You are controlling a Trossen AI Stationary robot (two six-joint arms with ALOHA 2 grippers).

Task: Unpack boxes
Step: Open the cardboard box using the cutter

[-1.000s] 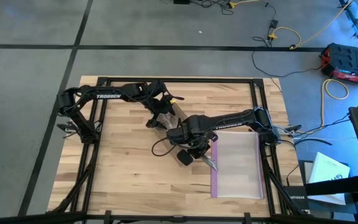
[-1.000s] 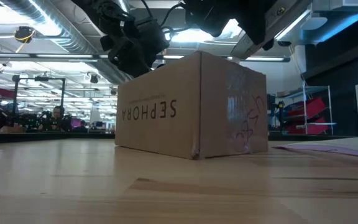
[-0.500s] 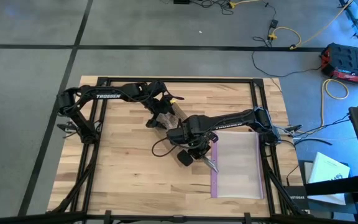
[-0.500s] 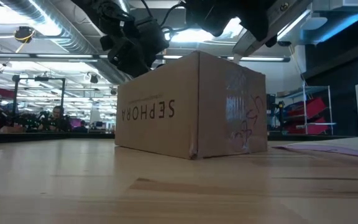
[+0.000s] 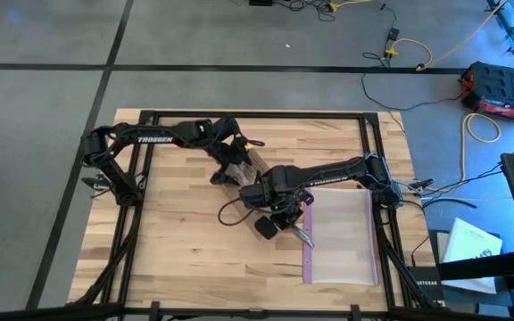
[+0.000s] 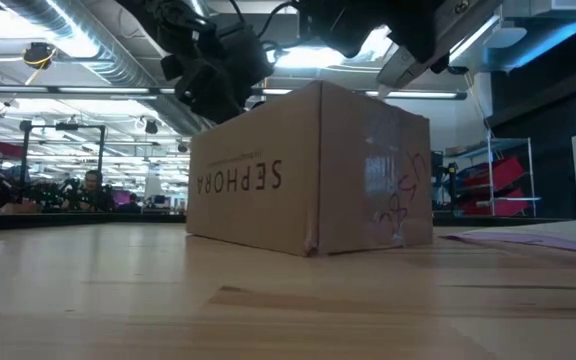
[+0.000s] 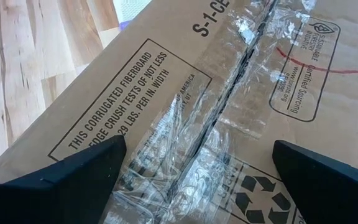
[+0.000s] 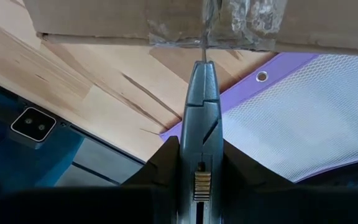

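From the high view, the small brown cardboard box (image 5: pixel 250 167) lies near the middle of the pale wooden surface (image 5: pixel 177 241), almost covered by the two dark arms. The left pincer (image 5: pixel 230 163) is over its far side, and the right pincer (image 5: pixel 284 212) is at its near side, next to the clear plastic bag with a purple edge (image 5: pixel 339 236). In this view I cannot follow the tool tip or tell how much of the box top is free.

In the low view, the box (image 6: pixel 308 170) sits flat on the surface (image 6: pixel 268 310) with upside-down black "SEPHORA" lettering (image 6: pixel 240 180). Both arms enter from above, and the right pincer is largely cut off by the frame.

In the left wrist view, the left pincer (image 7: pixel 191 177) is released, its fingers spread wide on both sides of the clear tape seam (image 7: pixel 229 99) and resting on the cardboard. I judge that the box can slide or turn if the blade pushes on it, because only the open left pincer steadies it from above.

In the right wrist view, the right pincer (image 8: pixel 199 186) is clenched on the small grey knife-like tool (image 8: pixel 202 112), whose thin blade meets the taped edge of the box (image 8: pixel 166 15). The blade could slip off the wrinkled tape, or go too deep and hurt what is inside. The contents are hidden, and whether the tape is already cut here is hard to make out.
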